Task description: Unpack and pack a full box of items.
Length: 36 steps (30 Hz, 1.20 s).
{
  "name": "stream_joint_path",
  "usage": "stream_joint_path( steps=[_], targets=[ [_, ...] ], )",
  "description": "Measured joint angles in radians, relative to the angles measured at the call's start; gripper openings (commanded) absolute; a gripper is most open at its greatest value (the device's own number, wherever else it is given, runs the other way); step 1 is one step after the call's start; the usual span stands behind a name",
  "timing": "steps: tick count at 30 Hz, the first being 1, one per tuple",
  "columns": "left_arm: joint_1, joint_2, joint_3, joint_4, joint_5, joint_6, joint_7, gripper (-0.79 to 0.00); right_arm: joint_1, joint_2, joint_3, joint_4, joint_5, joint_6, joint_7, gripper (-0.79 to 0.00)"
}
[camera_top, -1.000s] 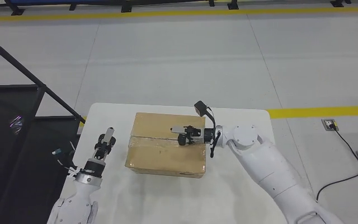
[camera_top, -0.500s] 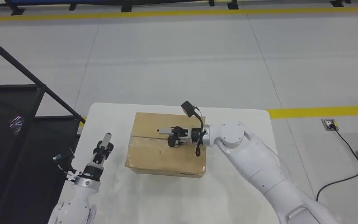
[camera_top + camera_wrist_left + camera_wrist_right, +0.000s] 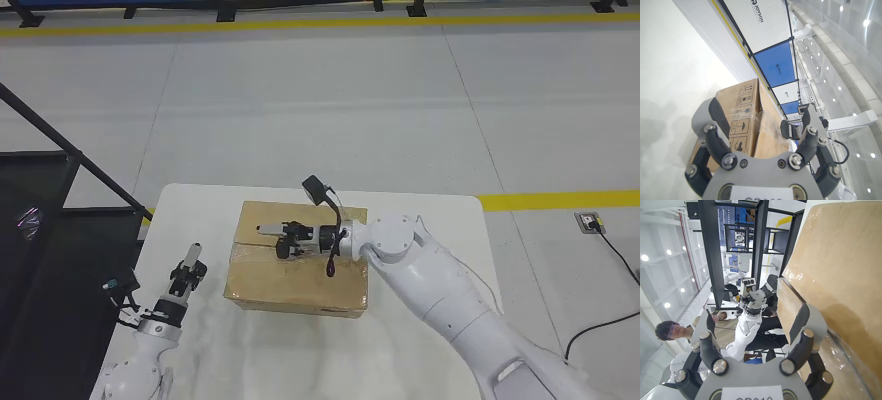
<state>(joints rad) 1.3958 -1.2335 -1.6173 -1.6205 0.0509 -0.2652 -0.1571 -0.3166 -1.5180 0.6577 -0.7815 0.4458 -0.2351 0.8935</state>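
Right gripper (image 3: 277,240), jaws wide and empty, has travelled leftward over the closed cardboard box (image 3: 300,278) in the middle of the table (image 3: 425,335), while left gripper (image 3: 190,262), equally wide, has drawn back beside it.

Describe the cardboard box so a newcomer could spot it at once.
Start at the white table; near its middle sits the cardboard box, flaps shut under clear tape. The right gripper hangs open over its top, the left gripper stands open off one side. Unlike those grey-and-black grippers, it is brown and squared.
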Motion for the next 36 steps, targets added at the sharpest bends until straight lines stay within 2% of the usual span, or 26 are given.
stream_joint_path(
  steps=[7,16,22,28,36],
  targets=[
    [0.004,-0.002,0.000,0.016,-0.020,-0.018,0.013,0.000,0.065,-0.089,-0.081,0.135,0.013,0.023,-0.002,0.000],
    [0.017,-0.002,-0.009,0.016,-0.025,-0.023,0.010,0.000,0.100,-0.161,-0.097,0.227,0.017,-0.059,-0.052,0.000],
    [0.013,-0.004,0.001,0.018,-0.024,-0.024,0.009,0.000,0.110,-0.218,-0.123,0.286,0.004,-0.012,-0.119,0.000],
    [0.018,-0.003,-0.008,0.026,-0.037,-0.034,0.006,0.000,0.123,-0.263,-0.116,0.366,0.041,-0.050,-0.059,0.000],
    [0.012,-0.004,-0.006,0.036,-0.033,-0.032,-0.001,0.000,0.136,-0.298,-0.107,0.439,0.033,-0.094,-0.022,0.000]
  ],
)
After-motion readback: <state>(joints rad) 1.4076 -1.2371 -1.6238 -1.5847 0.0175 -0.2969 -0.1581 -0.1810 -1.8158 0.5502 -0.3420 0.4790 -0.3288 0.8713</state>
